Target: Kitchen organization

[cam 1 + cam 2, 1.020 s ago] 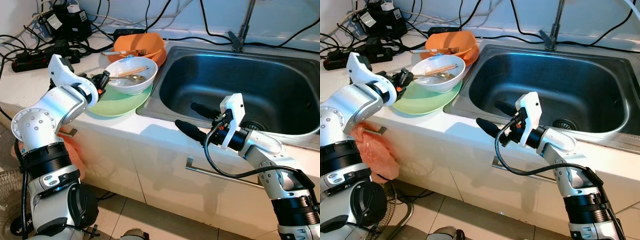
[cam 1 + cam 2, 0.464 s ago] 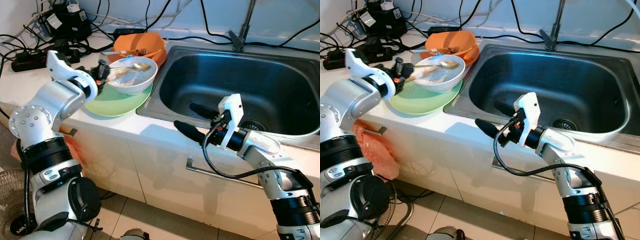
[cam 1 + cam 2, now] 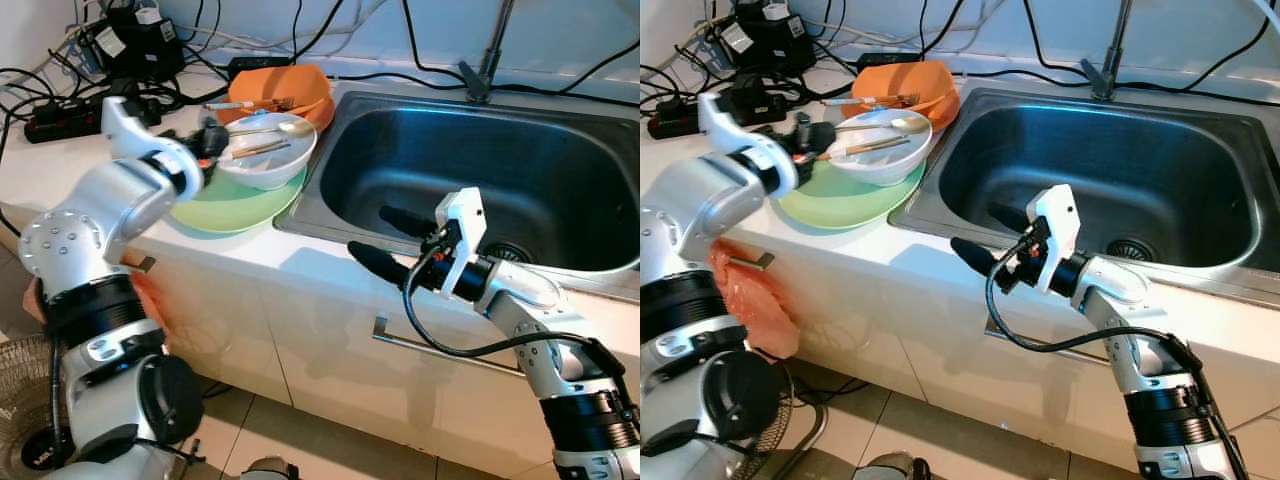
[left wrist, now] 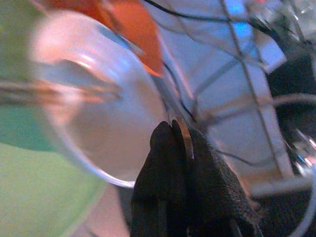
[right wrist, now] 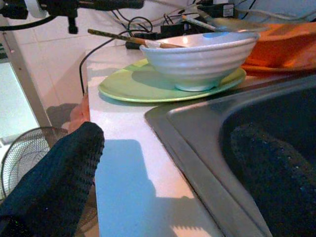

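White bowl (image 3: 266,152) on green plate (image 3: 232,205), table (image 3: 40,170). Left gripper (image 3: 208,141) at bowl's 9 o'clock rim, clenched on spoon handle (image 4: 180,133). Right gripper (image 3: 392,240) released, straddling sink (image 3: 480,170) edge.

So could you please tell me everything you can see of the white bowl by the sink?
The white bowl is round, glossy and faintly ribbed outside, ceramic by the look of it. It stands upright on the green plate, on the counter left of the sink, with the orange dish behind it. A spoon is held above it and chopsticks rest across it. The left gripper, fingers pinched together on something thin, is at its left rim.
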`<state>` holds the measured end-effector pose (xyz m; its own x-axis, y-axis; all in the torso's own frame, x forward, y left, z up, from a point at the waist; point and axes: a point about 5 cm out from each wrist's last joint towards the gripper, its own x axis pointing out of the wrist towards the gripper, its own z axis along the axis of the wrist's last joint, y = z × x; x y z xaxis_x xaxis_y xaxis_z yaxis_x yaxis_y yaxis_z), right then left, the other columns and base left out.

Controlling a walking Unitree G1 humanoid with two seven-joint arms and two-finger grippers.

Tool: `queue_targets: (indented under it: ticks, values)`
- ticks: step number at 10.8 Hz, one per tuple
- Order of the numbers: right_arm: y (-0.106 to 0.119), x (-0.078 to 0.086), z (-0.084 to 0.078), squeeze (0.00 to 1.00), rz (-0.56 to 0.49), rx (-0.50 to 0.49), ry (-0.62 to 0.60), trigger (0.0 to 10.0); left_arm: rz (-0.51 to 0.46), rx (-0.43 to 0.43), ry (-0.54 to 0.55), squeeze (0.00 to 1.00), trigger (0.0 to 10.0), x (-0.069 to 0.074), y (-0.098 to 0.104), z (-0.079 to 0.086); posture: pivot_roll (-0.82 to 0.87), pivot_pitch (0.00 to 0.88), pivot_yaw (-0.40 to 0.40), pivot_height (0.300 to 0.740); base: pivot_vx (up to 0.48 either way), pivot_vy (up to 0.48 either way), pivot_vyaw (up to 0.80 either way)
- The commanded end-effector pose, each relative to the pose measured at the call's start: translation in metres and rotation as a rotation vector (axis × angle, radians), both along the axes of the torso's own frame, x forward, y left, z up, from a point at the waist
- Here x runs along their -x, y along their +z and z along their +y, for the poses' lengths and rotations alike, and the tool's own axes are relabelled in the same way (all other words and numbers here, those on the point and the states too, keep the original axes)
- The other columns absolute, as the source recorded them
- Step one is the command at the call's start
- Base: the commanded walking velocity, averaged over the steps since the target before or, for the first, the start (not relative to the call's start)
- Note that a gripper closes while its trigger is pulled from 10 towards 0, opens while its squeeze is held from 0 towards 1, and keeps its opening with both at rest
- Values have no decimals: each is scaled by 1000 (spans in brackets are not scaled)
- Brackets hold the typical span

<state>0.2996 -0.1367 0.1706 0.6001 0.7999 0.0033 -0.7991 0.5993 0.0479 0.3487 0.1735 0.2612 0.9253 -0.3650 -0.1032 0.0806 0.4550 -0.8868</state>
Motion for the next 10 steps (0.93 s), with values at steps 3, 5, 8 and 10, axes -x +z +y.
queue_targets:
  ticks: [3,5,8,10]
  values:
    - [7,-4,1,945,-30,-24,-38,10000,-154,-3,-18,0,0,2,13,-14,132,28,105,740,0,0,0]
    - [12,-11,-2,945,-28,-98,-111,10000,-247,-23,-24,0,0,3,13,-24,127,26,105,740,0,0,0]
    - [33,-22,2,933,-25,-280,-290,10000,-272,-16,-166,0,0,12,-27,-62,105,13,110,740,0,0,0]
    - [43,-18,13,0,-38,-340,-289,10000,-267,-32,-211,0,0,14,-52,-76,78,1,118,740,0,0,0]
